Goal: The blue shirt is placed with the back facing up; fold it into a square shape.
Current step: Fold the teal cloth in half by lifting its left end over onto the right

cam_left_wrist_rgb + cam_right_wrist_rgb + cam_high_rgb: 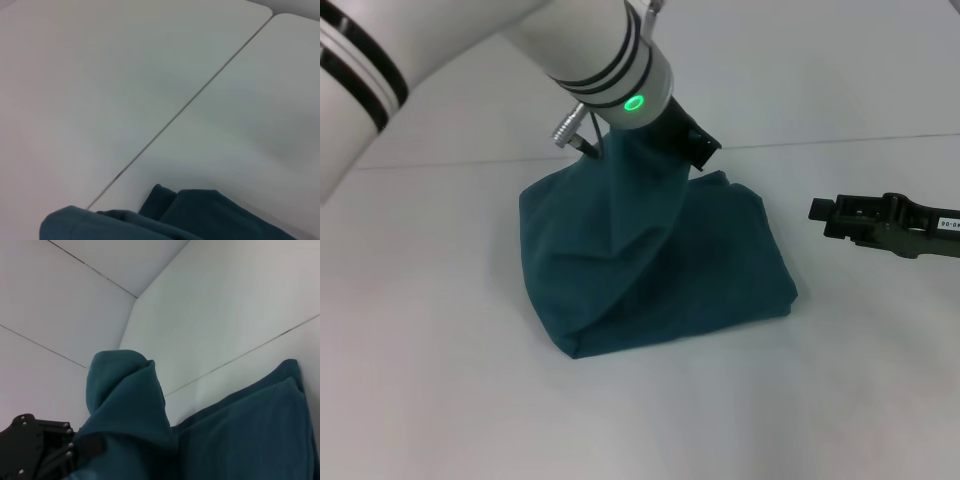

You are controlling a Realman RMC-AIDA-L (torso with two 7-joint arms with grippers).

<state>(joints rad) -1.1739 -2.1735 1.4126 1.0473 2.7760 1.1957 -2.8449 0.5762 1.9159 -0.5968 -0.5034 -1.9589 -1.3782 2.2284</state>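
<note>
The blue shirt (650, 270) lies bunched in a thick folded heap at the table's middle, with one part pulled up into a peak. My left gripper (665, 140) is at the top of that peak, shut on the cloth, and the fabric hangs from it like a tent. In the left wrist view only a rumpled edge of the shirt (200, 220) shows. The right wrist view has the raised fold and the flat heap of the shirt (250, 430) beside it. My right gripper (825, 212) hovers to the right of the shirt, apart from it.
The white table (420, 350) runs all around the shirt. A thin seam (840, 140) crosses it behind the shirt.
</note>
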